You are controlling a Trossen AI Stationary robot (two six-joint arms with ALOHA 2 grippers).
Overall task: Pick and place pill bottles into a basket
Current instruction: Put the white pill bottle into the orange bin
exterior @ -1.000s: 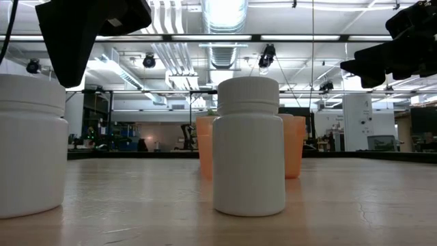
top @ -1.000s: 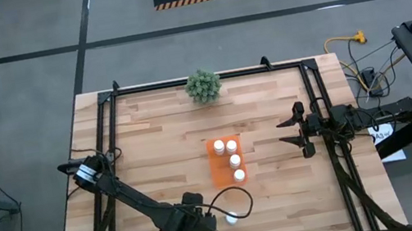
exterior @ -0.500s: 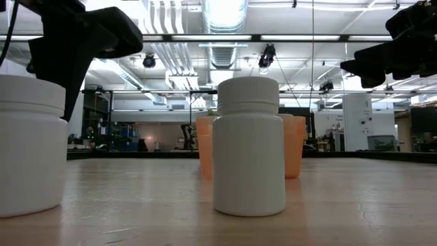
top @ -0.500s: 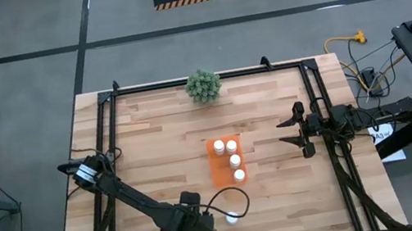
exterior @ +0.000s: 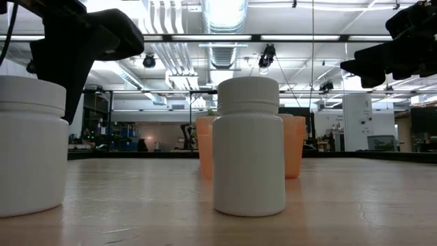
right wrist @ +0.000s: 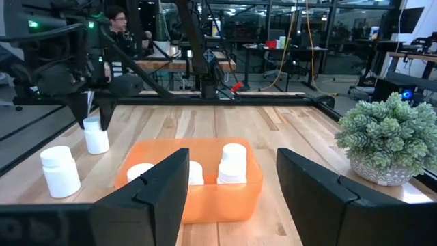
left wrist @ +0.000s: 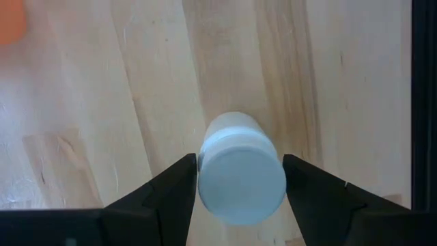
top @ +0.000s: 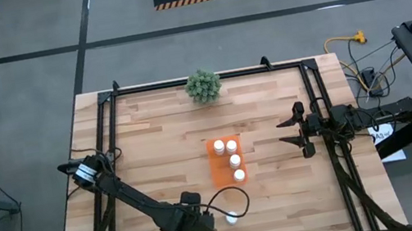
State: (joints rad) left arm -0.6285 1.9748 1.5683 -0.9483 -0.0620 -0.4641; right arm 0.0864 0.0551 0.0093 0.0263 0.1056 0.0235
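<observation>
Biggest risk I can see: the left gripper point(left wrist: 239, 184) has its fingers spread either side of a small white round plastic pill bottle point(left wrist: 240, 171) standing on the wooden table point(left wrist: 136, 89). If it closes off-centre, the bottle tips or skids away. The arm reaches low, pointing straight down. The translucent orange rectangular plastic basket point(top: 224, 162) sits well beyond it. The right gripper point(top: 299, 140) waits open, off to the side.
</observation>
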